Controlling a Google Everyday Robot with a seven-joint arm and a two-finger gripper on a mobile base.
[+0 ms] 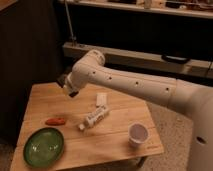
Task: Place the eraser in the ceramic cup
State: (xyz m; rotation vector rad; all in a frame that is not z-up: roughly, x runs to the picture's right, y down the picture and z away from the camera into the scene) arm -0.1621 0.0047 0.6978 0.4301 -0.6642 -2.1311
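Note:
The white ceramic cup (138, 134) stands upright near the table's front right corner. My gripper (69, 87) is a dark shape at the end of the white arm (125, 82). It hangs above the back left part of the wooden table (120, 107), far to the left of and behind the cup. I cannot pick out the black eraser on the table. It is either hidden at the dark gripper or out of view.
A green plate (44, 146) sits at the front left, with a red-orange elongated thing (55, 121) just behind it. A white labelled bottle (95, 119) lies on its side mid-table. A flat white piece (101, 99) lies behind the bottle. Dark shelving runs behind the table.

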